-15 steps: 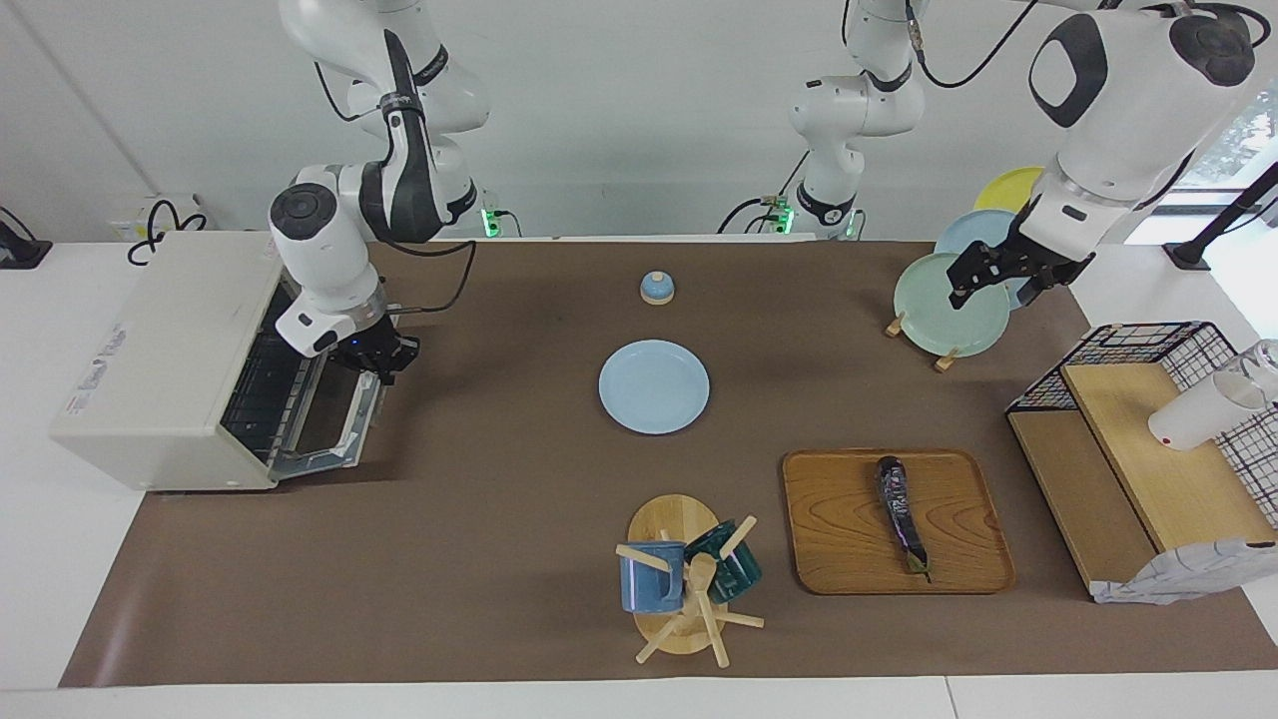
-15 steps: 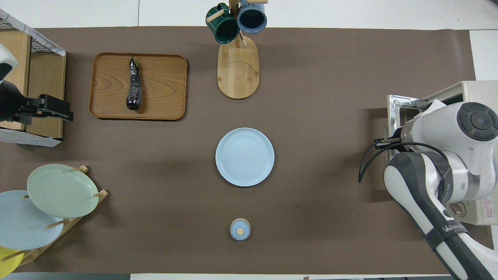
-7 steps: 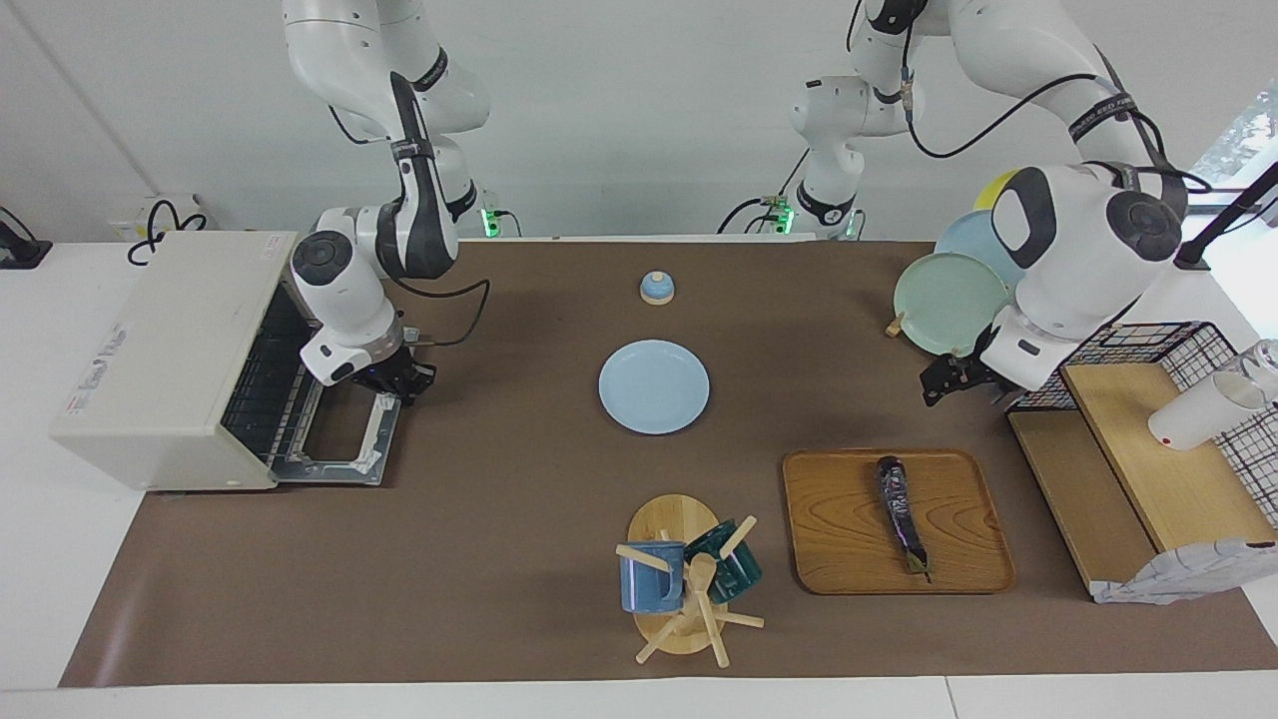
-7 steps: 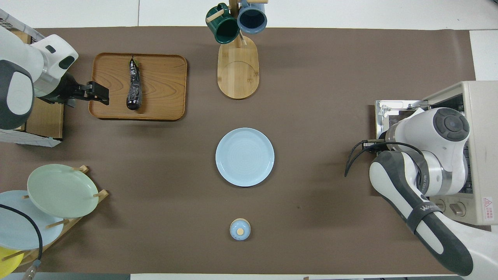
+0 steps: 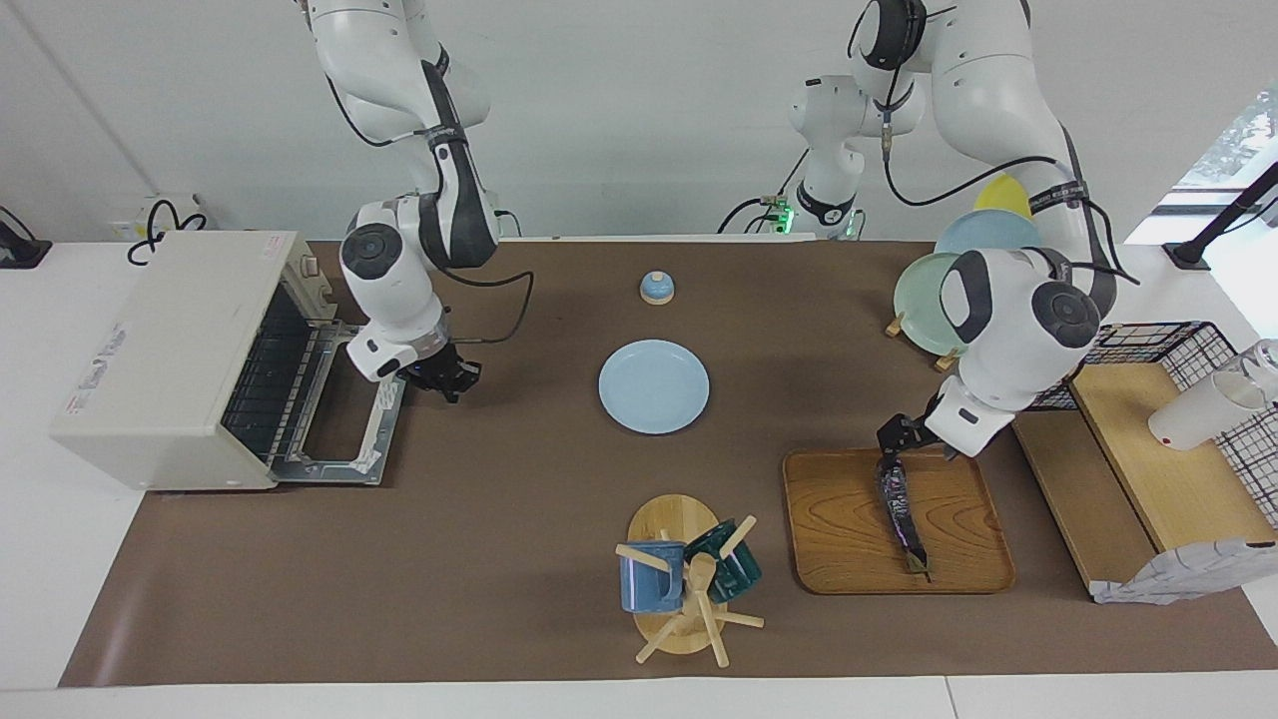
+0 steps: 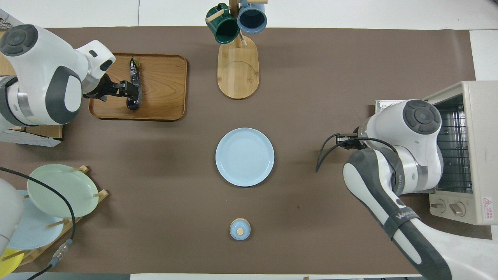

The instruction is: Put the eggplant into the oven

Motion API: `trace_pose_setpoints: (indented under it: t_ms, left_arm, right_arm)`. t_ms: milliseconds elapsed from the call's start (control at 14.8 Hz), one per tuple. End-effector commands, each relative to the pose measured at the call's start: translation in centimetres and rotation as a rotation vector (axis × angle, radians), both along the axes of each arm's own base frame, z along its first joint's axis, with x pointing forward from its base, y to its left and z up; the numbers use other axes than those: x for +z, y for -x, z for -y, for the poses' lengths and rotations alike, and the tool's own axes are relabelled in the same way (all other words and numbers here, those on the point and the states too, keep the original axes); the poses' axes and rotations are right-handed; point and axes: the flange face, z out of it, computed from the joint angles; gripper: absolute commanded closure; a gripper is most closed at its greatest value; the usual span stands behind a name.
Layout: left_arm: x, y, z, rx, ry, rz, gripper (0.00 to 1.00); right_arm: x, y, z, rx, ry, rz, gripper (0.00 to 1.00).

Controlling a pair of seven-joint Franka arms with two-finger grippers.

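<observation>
**Bystanders on the brown mat**

A wooden tray (image 5: 849,529) lies under the left gripper (image 5: 892,441). Between that gripper and the right gripper (image 5: 444,377) a pale blue plate (image 5: 654,386) sits flat on the brown mat (image 5: 499,519). A small blue knobbed lid (image 5: 656,288) rests nearer the robots than the plate.

Farther from the robots than the plate, a wooden mug tree (image 5: 689,599) carries a blue mug (image 5: 649,584) and a dark green mug (image 5: 734,571).

Toward the left arm's end, near the left gripper, a wooden rack props up a green plate (image 5: 919,290), a blue plate (image 5: 983,232) and a yellow plate (image 5: 1003,192). Beside them a black wire basket (image 5: 1188,335) holds wooden shelves, a tilted white cup (image 5: 1198,411) and a checked cloth (image 5: 1178,584).
</observation>
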Motion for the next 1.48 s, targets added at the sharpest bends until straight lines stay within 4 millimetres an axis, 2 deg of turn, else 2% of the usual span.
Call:
trace_pose_setpoints:
  t_ms: [0,270,472,540,675,810,945,1080,1147,1215,1417]
  left_arm:
    - [-2.2,-0.7,1.1,-0.017,0.002,0.019,0.0]
    - [-3.2,-0.6,2.2,-0.054,0.002,0.029,0.0]
    - [-3.3,-0.5,2.2,-0.109,0.002,0.034,0.06]
    - [-3.1,-0.6,2.1,-0.112,0.001,0.037,0.1]
    - [-3.2,-0.6,2.0,-0.143,-0.005,0.037,0.23]
    - [-3.5,-0.4,1.7,-0.16,-0.018,0.03,0.33]
    - [-3.5,-0.4,1.6,-0.158,-0.018,0.029,0.5]
    - [-3.4,-0.5,1.4,-0.157,-0.018,0.029,0.71]
    - [-3.3,-0.5,1.3,-0.155,-0.018,0.03,0.9]
    - [-3.1,-0.6,1.3,-0.161,-0.018,0.032,1.0]
    - [-2.0,-0.9,1.7,-0.164,-0.012,0.034,1.0]
  right_arm:
    - [3.0,-0.9,-3.0,-0.06,-0.009,-0.026,1.0]
    - [4.0,-0.1,-6.9,-0.095,-0.012,-0.035,1.0]
    - [4.3,-0.3,-7.1,-0.111,-0.014,-0.027,1.0]
    - [4.3,-0.3,-7.1,-0.111,-0.014,-0.027,0.9]
    - [4.3,-0.3,-7.1,-0.113,-0.014,-0.025,0.86]
    - [4.3,-0.3,-7.2,-0.11,-0.015,-0.024,0.68]
    - [4.4,-0.4,-7.3,-0.097,-0.017,-0.016,0.47]
    - [4.5,-0.4,-7.2,-0.096,-0.018,-0.009,0.43]
    - [4.5,-0.4,-7.3,-0.094,-0.02,-0.009,0.43]
    - [4.5,-0.4,-7.2,-0.096,-0.019,-0.008,0.43]
    - [4.5,-0.4,-7.3,-0.094,-0.019,-0.01,0.43]
